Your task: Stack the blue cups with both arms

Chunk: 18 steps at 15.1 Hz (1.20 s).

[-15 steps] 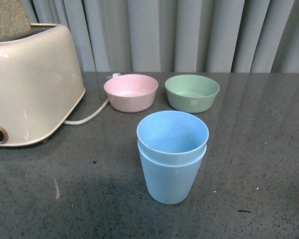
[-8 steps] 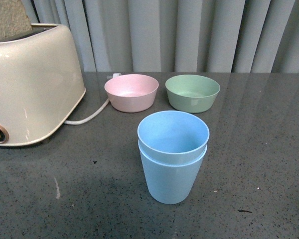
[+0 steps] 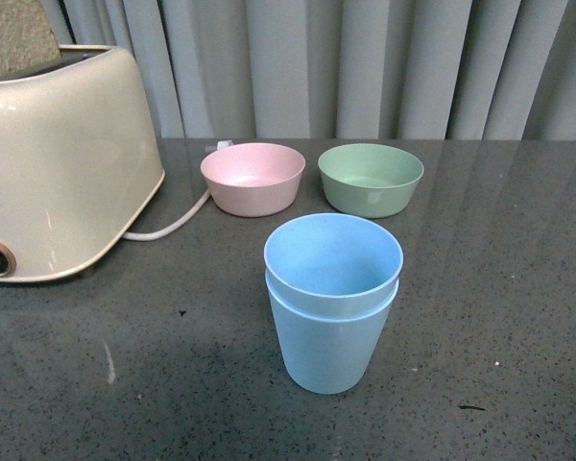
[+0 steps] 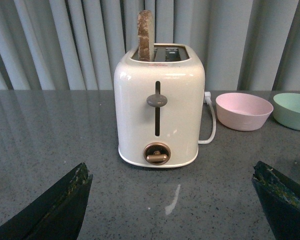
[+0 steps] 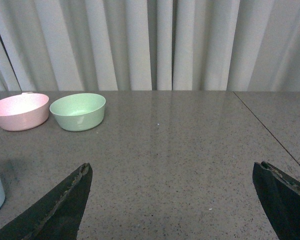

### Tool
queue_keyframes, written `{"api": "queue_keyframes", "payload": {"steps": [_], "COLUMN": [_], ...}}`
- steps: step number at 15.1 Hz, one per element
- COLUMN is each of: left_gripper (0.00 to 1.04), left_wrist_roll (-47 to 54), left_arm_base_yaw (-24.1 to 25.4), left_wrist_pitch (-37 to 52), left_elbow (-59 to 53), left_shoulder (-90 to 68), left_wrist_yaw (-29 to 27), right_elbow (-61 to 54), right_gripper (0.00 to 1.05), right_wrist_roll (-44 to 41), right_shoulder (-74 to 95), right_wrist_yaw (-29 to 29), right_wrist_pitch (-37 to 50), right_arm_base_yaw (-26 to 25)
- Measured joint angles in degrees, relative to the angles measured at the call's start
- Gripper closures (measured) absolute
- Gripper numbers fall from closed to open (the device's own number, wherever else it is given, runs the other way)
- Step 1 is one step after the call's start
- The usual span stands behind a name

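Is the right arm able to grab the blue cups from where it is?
Probably yes. The right end effector is open and empty, the blue cups stand free on the table, and nothing lies between them in the right wrist view.

A dark grey speckled tabletop [image 3: 518,288] carries everything, with pale curtains hanging behind its far edge. Straight ahead of the left tool [image 4: 172,200], whose fingers are spread wide over bare stone, stands a cream toaster [image 4: 159,107] with a slice of bread [image 4: 145,27] in one slot and a white cord [image 4: 210,125] trailing beside it. Beyond the open right tool [image 5: 172,200] sit a pink bowl [image 5: 19,111] and a green bowl [image 5: 78,111], just beside each other. The blue cups [image 3: 332,303], one nested in the other, stand upright nearer than the bowls, between the two tools' sides.
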<state>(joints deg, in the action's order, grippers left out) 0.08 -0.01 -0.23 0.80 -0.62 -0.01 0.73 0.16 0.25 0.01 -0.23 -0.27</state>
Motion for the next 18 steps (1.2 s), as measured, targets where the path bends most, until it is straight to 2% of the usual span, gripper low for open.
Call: {"api": "queue_keyframes", "payload": {"steps": [18], "left_gripper": [0.07], "left_wrist_roll": [0.0], "left_arm_base_yaw": [0.0], "left_wrist_pitch": [0.0], "left_elbow": [0.0], "left_shoulder": [0.0], "left_wrist_yaw": [0.0], "right_elbow": [0.0], "right_gripper": [0.07], "right_wrist_roll": [0.0], "right_shoulder": [0.0], "right_wrist_yaw": [0.0], "right_wrist_pitch": [0.0], "right_arm_base_yaw": [0.0]}}
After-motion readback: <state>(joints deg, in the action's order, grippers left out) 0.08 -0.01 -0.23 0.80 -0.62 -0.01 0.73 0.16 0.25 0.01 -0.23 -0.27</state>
